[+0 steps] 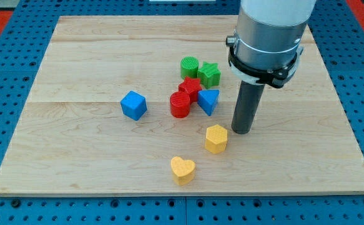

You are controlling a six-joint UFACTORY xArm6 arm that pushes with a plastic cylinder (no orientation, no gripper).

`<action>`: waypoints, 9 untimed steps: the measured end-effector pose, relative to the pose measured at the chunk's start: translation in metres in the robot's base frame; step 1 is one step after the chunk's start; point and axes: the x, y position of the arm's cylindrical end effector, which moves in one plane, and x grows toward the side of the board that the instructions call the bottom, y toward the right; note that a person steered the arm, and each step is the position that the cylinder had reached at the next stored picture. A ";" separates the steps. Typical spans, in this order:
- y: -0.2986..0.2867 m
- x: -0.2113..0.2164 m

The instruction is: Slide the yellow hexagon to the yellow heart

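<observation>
The yellow hexagon (216, 138) lies on the wooden board, below the middle. The yellow heart (182, 169) lies a short way toward the view's bottom left of it, with a small gap between them. My tip (241, 130) rests on the board just to the view's right of the hexagon and slightly above it, close to it but apart.
A cluster sits above the hexagon: a green cylinder (189, 66), a green star (209, 74), a red star (190, 87), a red cylinder (179, 104) and a blue triangle (208, 100). A blue cube (133, 105) lies to the view's left. The board (75, 137) lies on a blue pegboard.
</observation>
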 end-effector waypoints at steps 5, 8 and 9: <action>-0.025 0.002; -0.077 0.016; -0.095 0.021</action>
